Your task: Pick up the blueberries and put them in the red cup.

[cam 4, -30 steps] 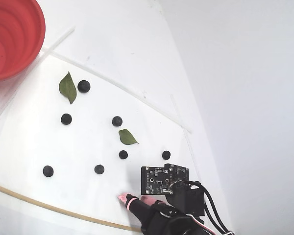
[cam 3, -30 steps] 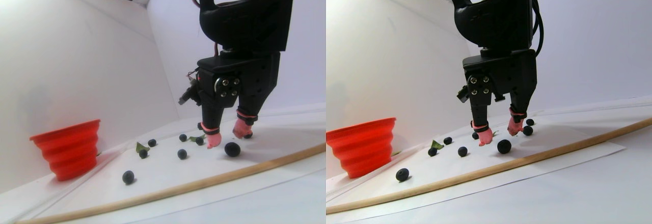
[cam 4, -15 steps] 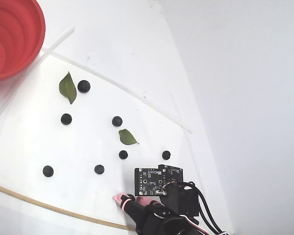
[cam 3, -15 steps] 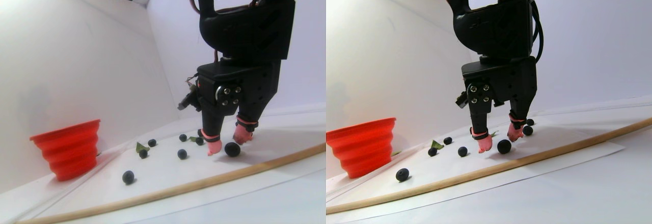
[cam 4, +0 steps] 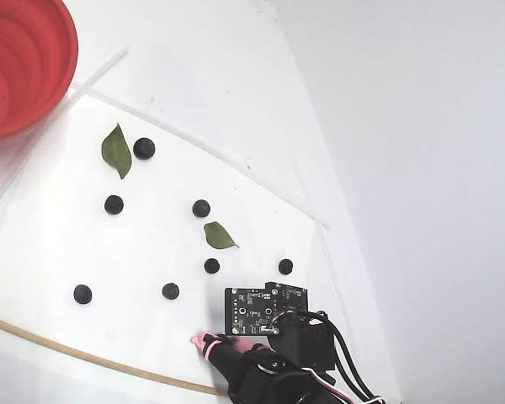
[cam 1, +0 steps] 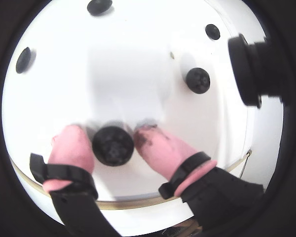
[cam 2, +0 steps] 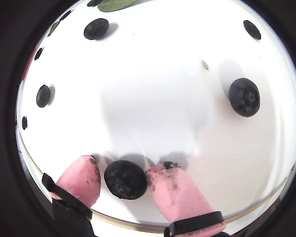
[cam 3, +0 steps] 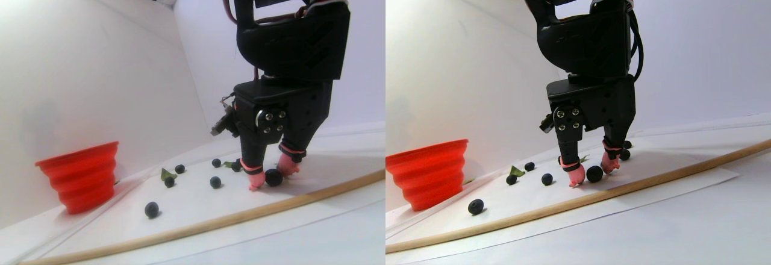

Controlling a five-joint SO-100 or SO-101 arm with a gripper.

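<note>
I have the tool down at the bench, jaws narrowed around one blueberry that sits squarely between the two pink fingertips. In both wrist views the berry fills most of the gap, with at most a thin sliver of white on either side; I cannot tell whether the pads are touching it yet, so I don't count it as gripped. It rests on the white sheet, not lifted. The closing line runs 9 to 3 o'clock in the wrist views, straight through the berry's middle, so closing is all that remains, in my judgement.

The berry is round, matte blue-black, with a dimpled crown facing the camera. In the fixed view the red cup lies at 11 o'clock, well apart from the tool, with the other blueberries and two green leaves scattered between.
</note>
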